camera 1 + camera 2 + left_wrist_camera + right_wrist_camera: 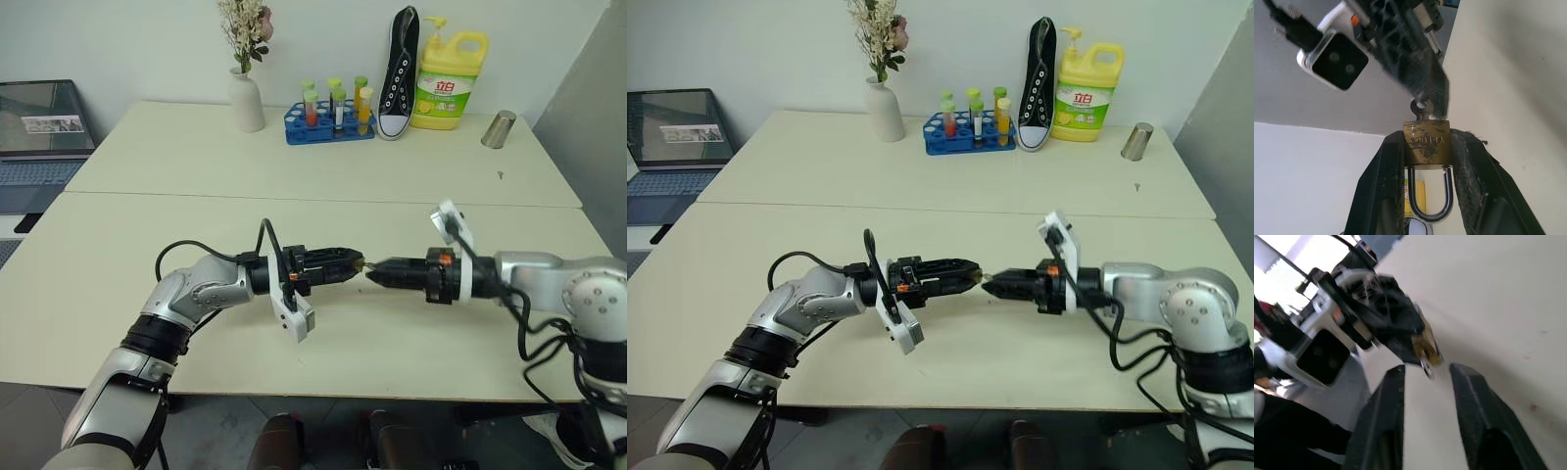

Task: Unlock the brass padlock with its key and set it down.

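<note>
Clamped between the left gripper's (1427, 161) jaws above the worktop's (147, 255) near edge, the brass padlock (1426, 142) points its key (1421, 105) level at the right gripper (1426, 374), whose parted, empty jaws flank the key head.

Even, soft indoor light with faint shadows on the desk (294, 225); both wrist views are motion-blurred, with washed-out brightness at the right wrist view's upper left.
</note>
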